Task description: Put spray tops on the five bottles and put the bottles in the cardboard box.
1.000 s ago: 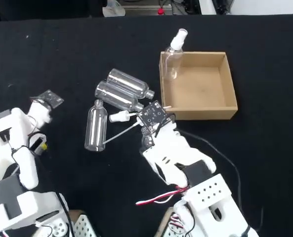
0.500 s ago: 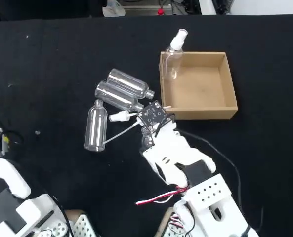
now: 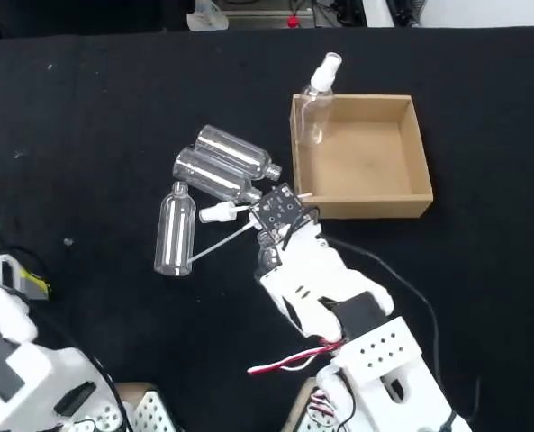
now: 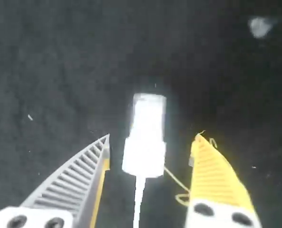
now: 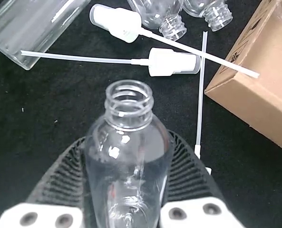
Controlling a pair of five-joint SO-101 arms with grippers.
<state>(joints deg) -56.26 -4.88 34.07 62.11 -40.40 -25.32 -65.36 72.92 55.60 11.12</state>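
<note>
A bottle is pinched neck-outward by the right tool near the worktop's middle, presumably for capping, while a spray top near the left edge is straddled by the spread left tool, seemingly untouched.

**High view:** fixed camera well above the black table, facing down, with both arms at the near edge.
**Left wrist view:** close above the table at the near left, facing down between the spread fingers of the left gripper.
**Right wrist view:** close, facing far along the clear plastic bottle clamped in the right gripper. It shares with the high view the near left corner of the brown cardboard box and the white spray tops beside it.
</note>
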